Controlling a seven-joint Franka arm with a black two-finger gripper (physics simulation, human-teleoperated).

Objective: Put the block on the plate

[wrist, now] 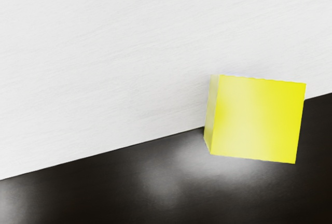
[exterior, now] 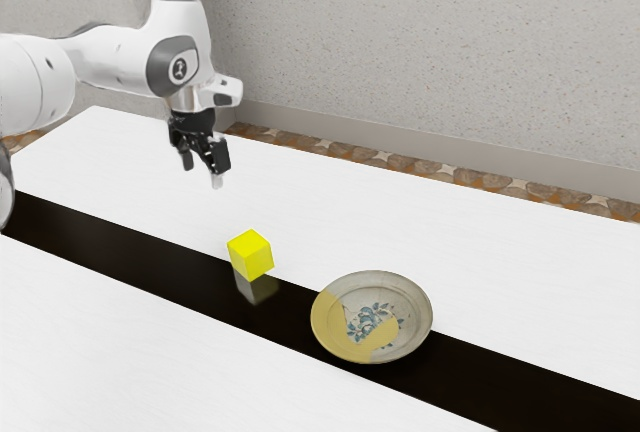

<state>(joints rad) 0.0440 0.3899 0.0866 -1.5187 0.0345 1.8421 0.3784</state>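
A black two-finger gripper [exterior: 203, 170] is seen suspended above a white tabletop [exterior: 520, 242] in the upper left of the exterior view, carried by a white and grey robotic arm [exterior: 110, 56] that is extended from the frame's left edge. Its jaws are parted, with a clear gap between them, and nothing is held. A bright yellow cube-shaped block [exterior: 251, 255] is pictured lower in the exterior view, a little left of the centre, at the border between the white surface and a glossy black band [exterior: 130, 263] by which the table is crossed diagonally. (A pale reflection is thrown onto the band beside it.) In the wrist view, the block is set against both white and black surfaces. Toward the lower right of the exterior view, near the block but apart from it, a round, shallow, pale grey plate [exterior: 415, 293] is shown, decorated with blue flowers and marked by mustard-yellow patches. The scene is backed by a speckled grey wall [exterior: 430, 52], below which a floor [exterior: 440, 170] patterned in brown and cream is glimpsed.
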